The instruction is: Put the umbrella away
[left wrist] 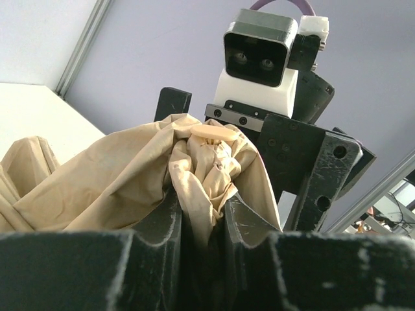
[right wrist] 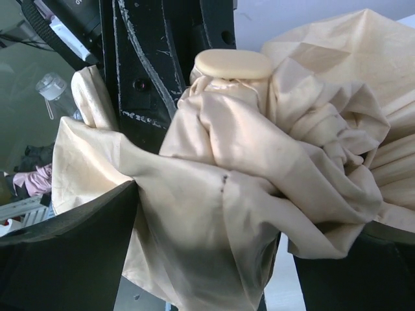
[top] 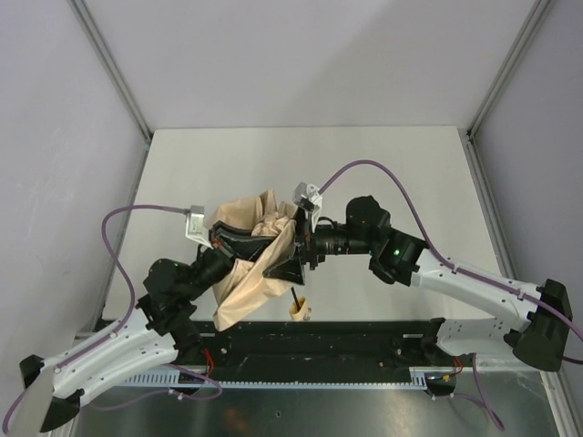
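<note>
The umbrella (top: 244, 284) is a crumpled beige bundle held above the table between both arms. Its pale wooden handle (top: 301, 312) hangs low on a thin black shaft, near the front rail. My left gripper (top: 235, 240) is shut on a fold of the fabric (left wrist: 194, 188), pinched between its narrow jaws (left wrist: 204, 210). My right gripper (top: 293, 253) faces it from the right, its jaws spread wide on either side of the bunched cloth (right wrist: 259, 168) and the pale end cap (right wrist: 232, 63). Its fingers (right wrist: 65, 253) stand open, with fabric hanging between them (right wrist: 214, 246).
The white table (top: 392, 164) stretches behind the arms, bounded by grey walls and metal corner posts (top: 109, 64). A black rail (top: 328, 341) runs along the near edge between the arm bases. Purple cables (top: 364, 166) loop over both arms.
</note>
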Tool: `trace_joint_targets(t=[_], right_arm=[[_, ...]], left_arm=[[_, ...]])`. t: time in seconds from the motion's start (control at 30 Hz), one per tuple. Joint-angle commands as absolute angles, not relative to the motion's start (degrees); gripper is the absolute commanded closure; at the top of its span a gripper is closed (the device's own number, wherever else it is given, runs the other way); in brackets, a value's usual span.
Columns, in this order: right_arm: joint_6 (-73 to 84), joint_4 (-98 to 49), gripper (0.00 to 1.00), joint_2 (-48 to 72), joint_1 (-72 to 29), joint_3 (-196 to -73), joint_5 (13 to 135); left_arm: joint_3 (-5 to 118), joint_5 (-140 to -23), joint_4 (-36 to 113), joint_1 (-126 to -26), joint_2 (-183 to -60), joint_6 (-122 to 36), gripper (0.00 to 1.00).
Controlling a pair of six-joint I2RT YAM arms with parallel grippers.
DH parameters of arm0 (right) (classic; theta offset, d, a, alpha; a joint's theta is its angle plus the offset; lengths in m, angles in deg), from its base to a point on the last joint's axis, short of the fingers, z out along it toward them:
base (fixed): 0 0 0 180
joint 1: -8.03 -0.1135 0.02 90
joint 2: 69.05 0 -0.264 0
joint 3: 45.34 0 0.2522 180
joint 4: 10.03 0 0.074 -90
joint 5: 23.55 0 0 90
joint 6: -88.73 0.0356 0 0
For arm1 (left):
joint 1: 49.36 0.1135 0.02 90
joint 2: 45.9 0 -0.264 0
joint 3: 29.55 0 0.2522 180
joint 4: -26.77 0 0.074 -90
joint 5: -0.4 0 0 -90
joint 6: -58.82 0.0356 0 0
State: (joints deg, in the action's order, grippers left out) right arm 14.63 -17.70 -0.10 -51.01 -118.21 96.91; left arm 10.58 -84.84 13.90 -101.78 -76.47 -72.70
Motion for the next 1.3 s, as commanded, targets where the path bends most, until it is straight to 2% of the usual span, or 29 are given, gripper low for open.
trace_joint_targets(t=[0.0, 0.03, 0.27, 0.57, 0.63, 0.7, 0.8, 1.03, 1.1, 1.2, 1.27], right_arm=[[18.12, -7.28, 0.11, 2.12, -52.28, -115.54, 102.55], [18.66, -5.91, 0.14, 1.60, -52.27, -114.92, 102.74], [20.63, -3.71, 0.51, -1.64, -51.96, -114.18, 106.70], [19.02, -10.10, 0.96, -4.41, -52.16, -114.13, 108.19], [18.55, -11.34, 0.99, -4.99, -52.24, -113.73, 108.04], [18.65, -11.36, 1.00, -6.28, -52.25, -112.60, 107.52], [19.84, -10.94, 1.00, -8.95, -51.30, -110.44, 105.90], [23.02, -12.83, 1.00, -14.51, -48.21, -106.74, 104.72], [23.22, -13.89, 1.00, -15.58, -47.64, -106.23, 104.43], [22.70, -17.23, 1.00, -17.40, -46.48, -105.87, 102.60], [22.15, -18.88, 1.00, -18.76, -45.21, -105.67, 101.13]], left_arm=[[15.21, -75.43, -1.40, -103.27, -77.67, -79.54, 1.00], [15.14, -75.40, -1.49, -103.25, -77.56, -79.53, 1.00], [14.17, -74.47, -1.57, -103.27, -78.20, -79.98, 1.00], [14.41, -72.89, -1.50, -103.24, -80.92, -81.77, 1.00], [14.48, -73.09, -0.67, -103.17, -80.65, -81.51, 0.91], [14.61, -73.96, 1.16, -103.11, -79.84, -81.29, 0.71], [15.72, -75.01, 5.90, -102.86, -77.94, -79.69, 0.52], [24.45, -83.91, 30.92, -101.81, -73.49, -72.26, 0.07], [27.91, -89.49, 40.54, -101.65, -73.08, -69.62, 0.02], [32.50, -98.88, 52.29, -101.47, -72.30, -66.61, 0.01], [33.70, -101.63, 55.49, -101.48, -71.02, -64.93, 0.12]])
